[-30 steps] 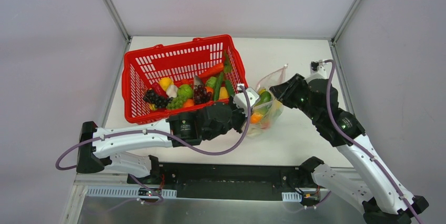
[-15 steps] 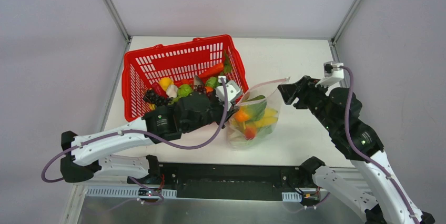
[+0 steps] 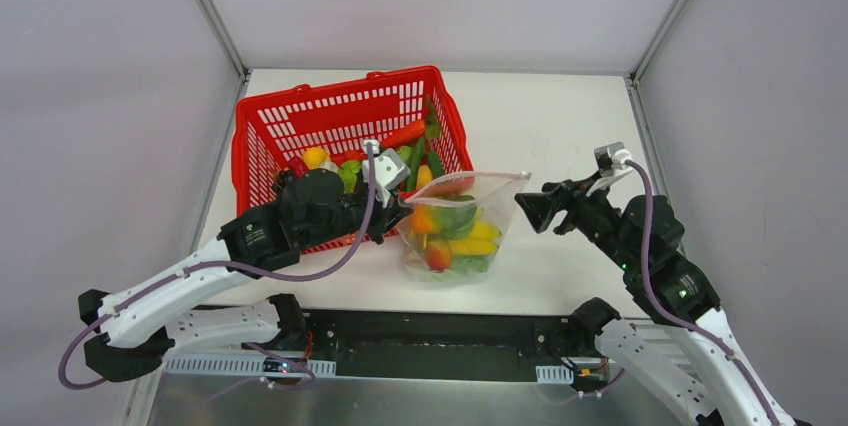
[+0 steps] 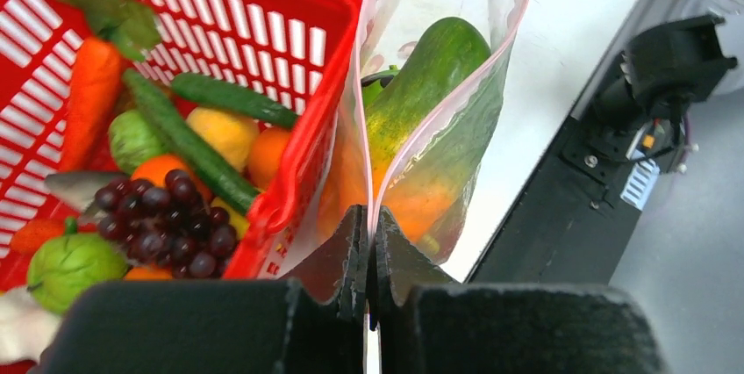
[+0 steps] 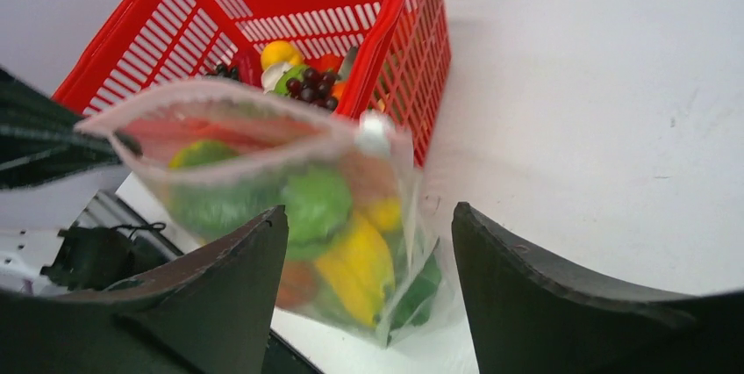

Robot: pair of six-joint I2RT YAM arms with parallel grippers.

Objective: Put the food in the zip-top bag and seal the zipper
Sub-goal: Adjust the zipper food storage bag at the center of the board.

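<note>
The clear zip-top bag (image 3: pixel 455 231) hangs just right of the basket with food inside: a yellow banana (image 3: pixel 477 244), an orange piece (image 3: pixel 424 218) and green pieces. A papaya (image 4: pixel 421 93) shows through its mouth in the left wrist view. The pink zipper (image 3: pixel 470 180) runs along the top edge, its two strips (image 4: pixel 439 102) apart. My left gripper (image 3: pixel 400 200) (image 4: pixel 368 223) is shut on the zipper's left end. My right gripper (image 3: pixel 530 209) (image 5: pixel 368 216) stands open just right of the bag (image 5: pixel 289 198), touching nothing.
A red mesh basket (image 3: pixel 262 116) (image 4: pixel 303 84) (image 5: pixel 412 32) with more toy food, such as grapes (image 4: pixel 167 216) and a carrot (image 4: pixel 88 93), sits at the back left against the bag. The table's near edge and a black rail (image 3: pixel 450 331) lie just below the bag.
My right gripper let go of the bag's right corner, opened wide and drew back toward the near edge. The left gripper carried the bag left, still gripping it.
</note>
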